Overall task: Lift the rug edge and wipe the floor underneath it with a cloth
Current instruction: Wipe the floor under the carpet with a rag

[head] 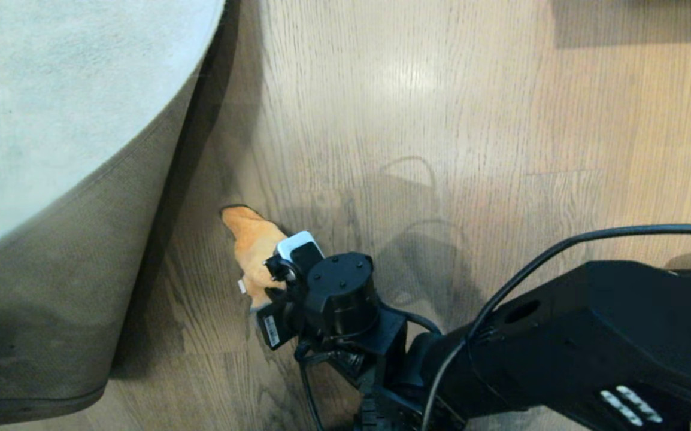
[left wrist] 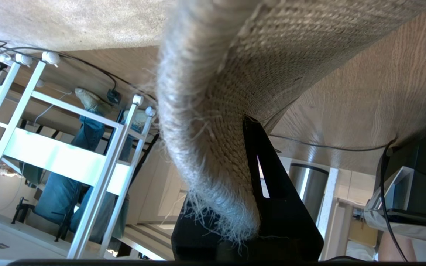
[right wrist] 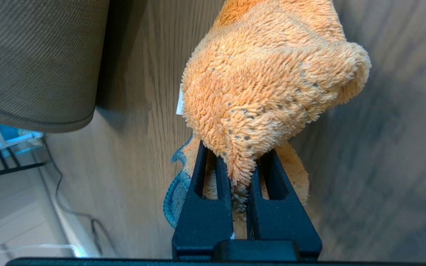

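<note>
1. The rug edge (head: 76, 269) was raised off the floor (head: 441, 120) and folded back, its tan woven underside facing out, with the pale pile side behind it.
2. The left gripper (left wrist: 250, 207) had its fingers (left wrist: 268, 173) pinched shut on the frayed rug edge (left wrist: 213, 155), holding it clear of the planks.
3. The right gripper (right wrist: 239, 173) had its fingers (right wrist: 205, 207) pressed together on a bunched fold of the cloth (right wrist: 264, 85).
4. The orange cloth (head: 252, 242) lay against the bare floor just beside the lifted rug edge, apart from it.
5. Beyond the rug, a white metal frame (left wrist: 61, 155) and a person's jeans-clad legs (left wrist: 83, 147) were visible.
</note>
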`<state>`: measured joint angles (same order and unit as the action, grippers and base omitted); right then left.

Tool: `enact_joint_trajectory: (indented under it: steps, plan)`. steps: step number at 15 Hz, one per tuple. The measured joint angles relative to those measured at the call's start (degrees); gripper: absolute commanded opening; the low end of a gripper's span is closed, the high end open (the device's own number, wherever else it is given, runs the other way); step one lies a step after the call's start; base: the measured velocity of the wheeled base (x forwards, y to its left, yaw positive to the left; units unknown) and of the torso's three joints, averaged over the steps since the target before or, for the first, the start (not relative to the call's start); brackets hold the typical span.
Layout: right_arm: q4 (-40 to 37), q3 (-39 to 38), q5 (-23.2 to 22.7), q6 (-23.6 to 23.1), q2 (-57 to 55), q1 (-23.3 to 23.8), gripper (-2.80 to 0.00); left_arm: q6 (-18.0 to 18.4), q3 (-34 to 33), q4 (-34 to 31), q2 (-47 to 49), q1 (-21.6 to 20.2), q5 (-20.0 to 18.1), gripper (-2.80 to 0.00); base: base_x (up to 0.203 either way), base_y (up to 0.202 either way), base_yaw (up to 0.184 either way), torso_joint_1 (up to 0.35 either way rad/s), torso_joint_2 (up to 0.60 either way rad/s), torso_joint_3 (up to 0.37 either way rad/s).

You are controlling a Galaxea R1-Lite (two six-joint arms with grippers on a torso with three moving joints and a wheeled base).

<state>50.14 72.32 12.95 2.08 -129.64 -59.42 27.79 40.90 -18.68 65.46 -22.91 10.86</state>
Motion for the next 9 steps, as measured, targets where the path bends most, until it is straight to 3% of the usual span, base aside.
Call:
enact_joint_trajectory:
  steps: [9]
  plan:
    - [4.54,3.66,-0.16,-4.12,-7.05,4.06,-2.80,-0.04,-0.38,0.07,0.37,-0.18,0.02,-2.80,0.000,0.000,0.000,0.000,0.00,0.000]
